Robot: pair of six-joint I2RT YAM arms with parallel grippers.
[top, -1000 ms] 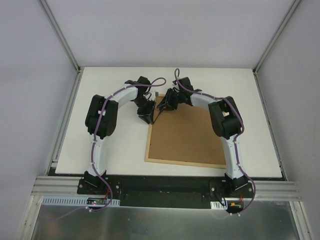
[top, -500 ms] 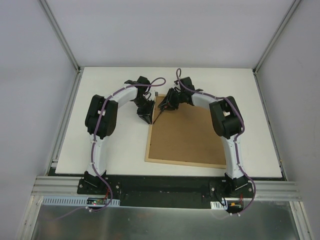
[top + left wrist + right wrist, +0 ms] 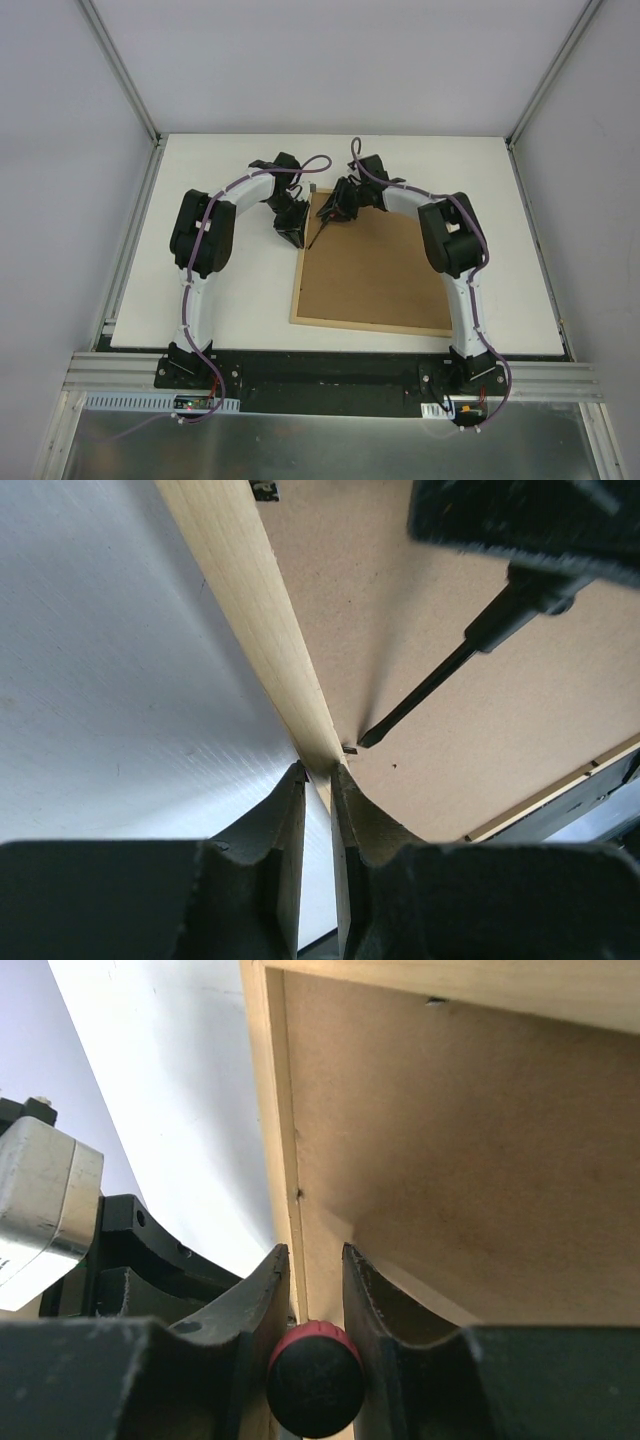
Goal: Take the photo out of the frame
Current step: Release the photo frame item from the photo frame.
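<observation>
Clamping narrower than a second ago on the pale left rail of the frame (image 3: 380,270) with the left gripper (image 3: 318,776), and gripping a screwdriver (image 3: 430,685) in the right gripper (image 3: 315,1260) as before. Lying back-up, brown fibreboard in thin light wood, right of centre on the tabletop (image 3: 255,295), close to its near edge. Black tip just inside the rail only in the left wrist view; red-and-black handle end only in the right.
</observation>
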